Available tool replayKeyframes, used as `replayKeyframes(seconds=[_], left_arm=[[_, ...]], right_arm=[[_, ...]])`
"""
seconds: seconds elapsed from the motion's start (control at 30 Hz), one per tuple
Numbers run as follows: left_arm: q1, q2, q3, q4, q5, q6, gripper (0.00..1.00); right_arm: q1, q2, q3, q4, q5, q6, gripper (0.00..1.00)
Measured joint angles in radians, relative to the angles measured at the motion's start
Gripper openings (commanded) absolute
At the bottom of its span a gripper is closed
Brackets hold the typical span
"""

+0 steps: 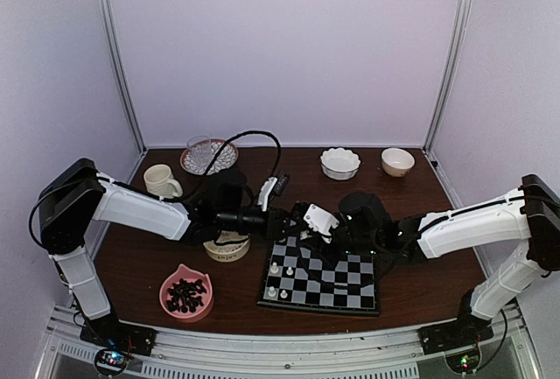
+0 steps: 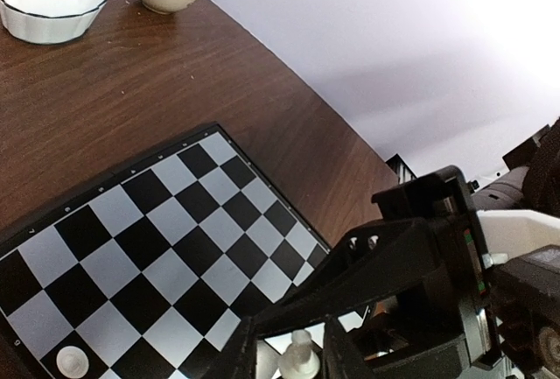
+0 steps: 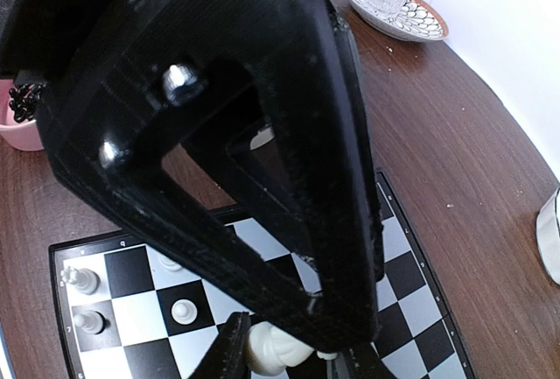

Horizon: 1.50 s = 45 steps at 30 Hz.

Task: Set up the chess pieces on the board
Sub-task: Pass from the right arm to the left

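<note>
Board [image 1: 343,279] sits on the table right in front of both arms. Only a handful of white pieces [image 1: 275,269] are standing on it, all bunched along its left edge in the overhead view, and the other squares are bare. The right gripper [image 3: 284,354] is closed down most of the way and has a white chessman [image 3: 269,349] pinched between its tips. It hovers over the board, a little off from the standing ones. The bit that matters, I reckon: that chessman looks like it's lying sideways in the grip, with its long axis across the fingers rather than pointing down at the squares. My guess is the wrist has to tip it base-down before it can stand. The empty squares lie straight below and toward the right arm's own side, so that arm is well placed for them. The left gripper [image 2: 293,358] hangs close by over the far-left part of the board with that same white man [image 2: 298,360] showing between its fingers. I honestly can't tell whether it's clamped on that one or just straddling it. Off the board's near-left corner there's a pink bowl [image 1: 164,297] full of black pieces [image 1: 186,293], closer to the left arm.
</note>
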Motion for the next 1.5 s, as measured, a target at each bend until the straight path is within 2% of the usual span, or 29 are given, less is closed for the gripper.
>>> replayKeyframes(seconds=[0.3, 0.43, 0.83, 1.07, 1.43, 1.5], left_arm=[[0.000, 0.003, 0.004, -0.019, 0.017, -0.003, 0.24], [0.000, 0.006, 0.013, -0.032, 0.018, -0.005, 0.17], [0.000, 0.031, 0.038, -0.054, 0.033, -0.013, 0.18], [0.000, 0.040, 0.051, -0.062, 0.050, -0.024, 0.02], [0.000, 0.042, 0.054, -0.092, 0.008, 0.002, 0.00], [0.000, 0.035, 0.047, -0.100, -0.029, 0.020, 0.00]], right_arm=[[0.000, 0.000, 0.000, -0.006, 0.006, 0.000, 0.24], [0.000, 0.010, 0.008, -0.014, 0.005, 0.000, 0.24], [0.005, 0.012, 0.008, -0.021, 0.006, 0.000, 0.24], [0.005, 0.012, 0.008, -0.027, 0.014, 0.000, 0.25], [0.005, 0.011, 0.007, -0.017, 0.051, -0.001, 0.61], [0.005, 0.007, 0.002, -0.002, 0.055, -0.003, 0.63]])
